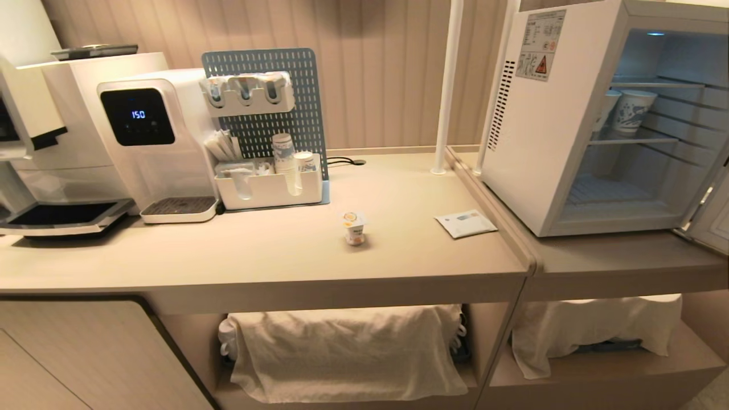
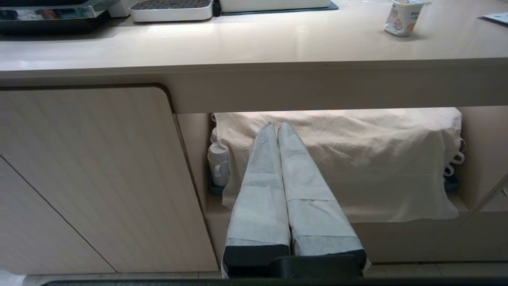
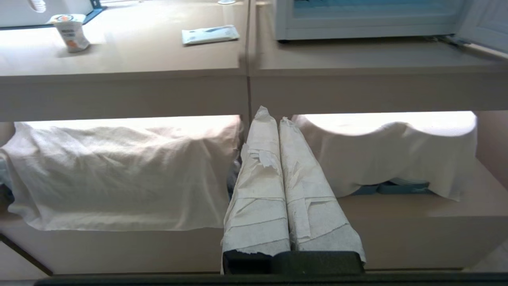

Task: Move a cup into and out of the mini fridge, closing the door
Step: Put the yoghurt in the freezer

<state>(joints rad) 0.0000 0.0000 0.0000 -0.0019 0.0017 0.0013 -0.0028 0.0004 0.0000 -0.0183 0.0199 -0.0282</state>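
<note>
My two grippers hang low in front of the counter, below its edge — the left gripper (image 2: 278, 128) and the right gripper (image 3: 270, 115) each have their paper-wrapped fingers pressed together on nothing. The cup (image 1: 353, 228) stands upright on the countertop (image 1: 256, 250), well apart from me, with a flat white packet (image 1: 466, 223) lying between it and the mini fridge (image 1: 569, 125). The fridge stands open — its door (image 1: 712, 216) swung out at the right, two patterned paper cups (image 1: 632, 111) on a wire shelf inside.
</note>
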